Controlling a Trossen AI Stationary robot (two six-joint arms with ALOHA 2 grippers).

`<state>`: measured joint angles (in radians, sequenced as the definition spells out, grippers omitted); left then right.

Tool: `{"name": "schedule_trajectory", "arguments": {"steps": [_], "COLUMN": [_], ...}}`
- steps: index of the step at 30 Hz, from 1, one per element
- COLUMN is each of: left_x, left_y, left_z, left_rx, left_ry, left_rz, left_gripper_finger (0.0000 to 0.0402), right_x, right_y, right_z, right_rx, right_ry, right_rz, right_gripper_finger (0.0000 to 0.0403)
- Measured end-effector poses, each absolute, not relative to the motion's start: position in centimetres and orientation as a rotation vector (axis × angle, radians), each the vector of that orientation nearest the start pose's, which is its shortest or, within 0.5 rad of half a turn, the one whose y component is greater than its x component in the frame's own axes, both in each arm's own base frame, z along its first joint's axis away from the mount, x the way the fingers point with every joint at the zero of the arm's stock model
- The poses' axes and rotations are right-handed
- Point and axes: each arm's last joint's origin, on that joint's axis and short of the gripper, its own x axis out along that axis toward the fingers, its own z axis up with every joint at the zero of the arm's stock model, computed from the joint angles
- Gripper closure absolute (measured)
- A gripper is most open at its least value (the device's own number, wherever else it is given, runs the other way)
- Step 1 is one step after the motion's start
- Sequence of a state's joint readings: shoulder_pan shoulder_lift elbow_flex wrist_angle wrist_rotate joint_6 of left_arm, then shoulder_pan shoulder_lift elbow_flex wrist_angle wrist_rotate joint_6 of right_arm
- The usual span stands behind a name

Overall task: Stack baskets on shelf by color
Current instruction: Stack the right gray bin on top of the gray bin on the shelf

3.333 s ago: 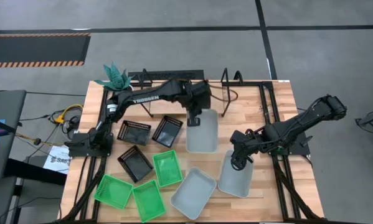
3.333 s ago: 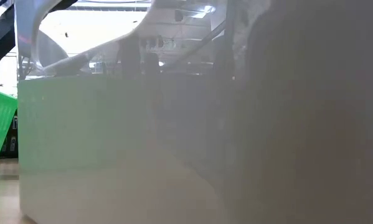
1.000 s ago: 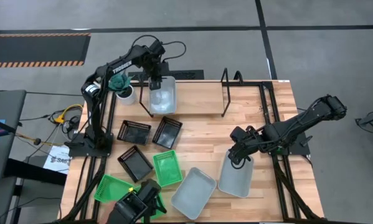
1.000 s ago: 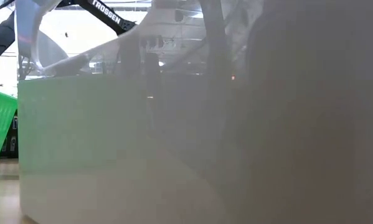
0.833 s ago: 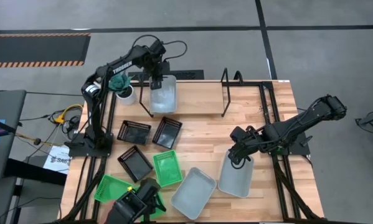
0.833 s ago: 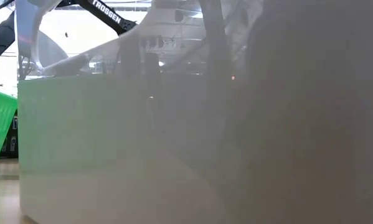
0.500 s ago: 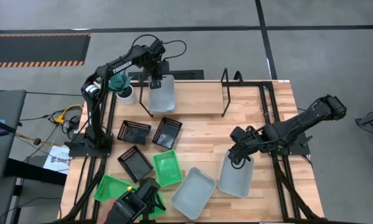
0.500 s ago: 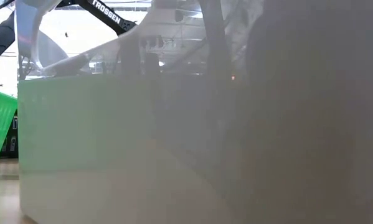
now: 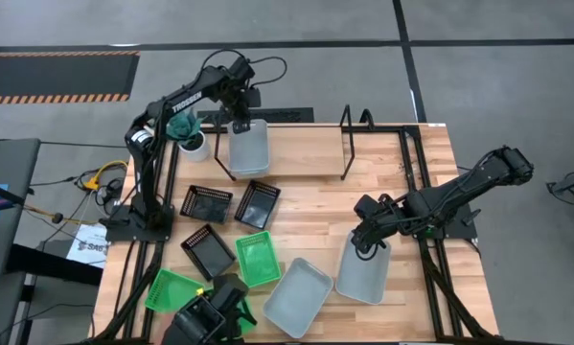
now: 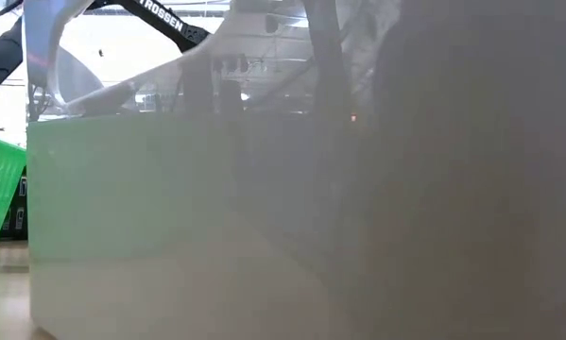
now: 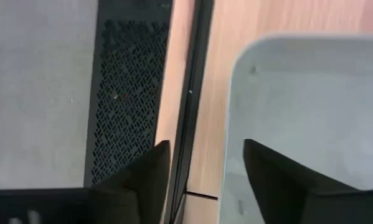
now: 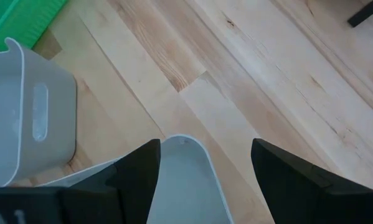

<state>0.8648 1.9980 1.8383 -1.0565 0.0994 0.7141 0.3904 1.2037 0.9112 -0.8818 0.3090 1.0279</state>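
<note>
Pale grey basket on shelf (image 9: 247, 149): lies at the far left of the table, at the left end of the shelf (image 9: 287, 144), beside the white plant pot (image 9: 196, 146).
Left gripper (image 9: 240, 119): above the far rim of that basket; its fingers stand apart, one on each side of the basket's corner edge, as the left wrist view shows (image 11: 202, 180).
Right gripper (image 9: 367, 248): at the right of the table over the far end of another pale grey basket (image 9: 363, 273); fingers wide apart, straddling its rim (image 12: 202, 180).
Third pale grey basket (image 9: 296, 295): near edge, just left of the right gripper's one.
Green baskets (image 9: 258, 258): near left, one beside the black ones, others partly hidden by a dark object.
Black baskets (image 9: 258, 202): three grouped left of centre.
</note>
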Motion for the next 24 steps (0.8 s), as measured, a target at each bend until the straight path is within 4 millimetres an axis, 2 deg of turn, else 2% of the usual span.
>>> {"name": "schedule_trajectory", "arguments": {"steps": [5,10,14,16,20,24], "left_x": [28.0,28.8,29.8,30.4,32.6,33.7], "left_y": [30.2,27.9,25.2,23.3,18.9,15.2], "left_z": [30.3,33.4,34.6,35.0,35.8,36.9], "left_rx": [0.018,-0.073,-0.174,-0.191,-0.123,-0.049], "left_ry": [1.220,1.209,1.200,1.199,1.166,1.134], "left_rz": [0.259,0.245,0.263,0.204,0.074,-0.003], "left_gripper_finger": [0.0174,0.0186,0.0225,0.0254,0.0308,0.0332], "right_x": [19.7,19.8,20.2,20.4,20.3,20.4], "right_y": [7.2,7.3,7.4,7.5,7.7,7.9], "right_z": [24.7,24.3,23.9,23.5,22.4,21.5], "right_rx": [0.535,0.525,0.514,0.507,0.519,0.499], "right_ry": [1.042,1.056,1.070,1.100,1.208,1.305], "right_rz": [-0.532,-0.539,-0.548,-0.556,-0.603,-0.617], "right_gripper_finger": [0.0127,0.0127,0.0127,0.0127,0.0127,0.0127]}}
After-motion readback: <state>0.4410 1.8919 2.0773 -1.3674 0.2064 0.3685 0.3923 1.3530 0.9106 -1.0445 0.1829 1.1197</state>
